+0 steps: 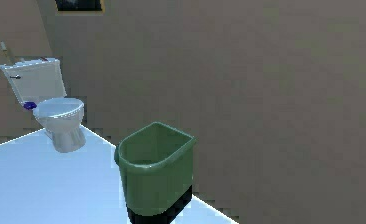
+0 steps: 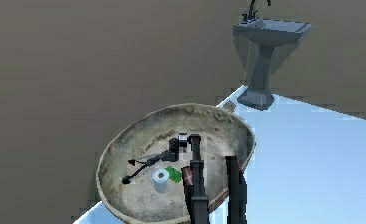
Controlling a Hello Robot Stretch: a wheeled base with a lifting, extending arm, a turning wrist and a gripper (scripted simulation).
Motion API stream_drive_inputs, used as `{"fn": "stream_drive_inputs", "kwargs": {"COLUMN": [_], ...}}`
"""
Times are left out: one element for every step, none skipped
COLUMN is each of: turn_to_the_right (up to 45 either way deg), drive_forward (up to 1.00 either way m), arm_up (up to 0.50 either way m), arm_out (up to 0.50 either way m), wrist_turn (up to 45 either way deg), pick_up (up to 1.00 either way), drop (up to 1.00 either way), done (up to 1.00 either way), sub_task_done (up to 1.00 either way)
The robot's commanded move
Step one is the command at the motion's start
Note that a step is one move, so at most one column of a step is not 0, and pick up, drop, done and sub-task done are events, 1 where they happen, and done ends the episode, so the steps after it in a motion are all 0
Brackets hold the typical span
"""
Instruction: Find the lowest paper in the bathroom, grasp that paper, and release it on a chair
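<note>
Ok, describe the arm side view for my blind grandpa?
A wide, round, tan tub sits in front, crossed by a dark robot arm and gripper, with a small white roll nearby. A grey pedestal sink stands behind.

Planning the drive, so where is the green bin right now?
In the forward view's lower middle, the green bin stands close in front, with the white toilet farther back to its left.

Pale floor [image 1: 46, 188] under toilet [image 1: 63, 120], green bin [image 1: 156, 168], sink [image 2: 266, 48]
</note>
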Motion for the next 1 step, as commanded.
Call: {"fn": "stream_drive_inputs", "kwargs": {"turn_to_the_right": [0.0], "drive_forward": [0.0], "arm_up": [0.0], "arm_out": [0.0], "wrist_turn": [45.0], "pick_up": [0.0], "drop": [0.0], "done": [0.0], "sub_task_done": [0.0]}}
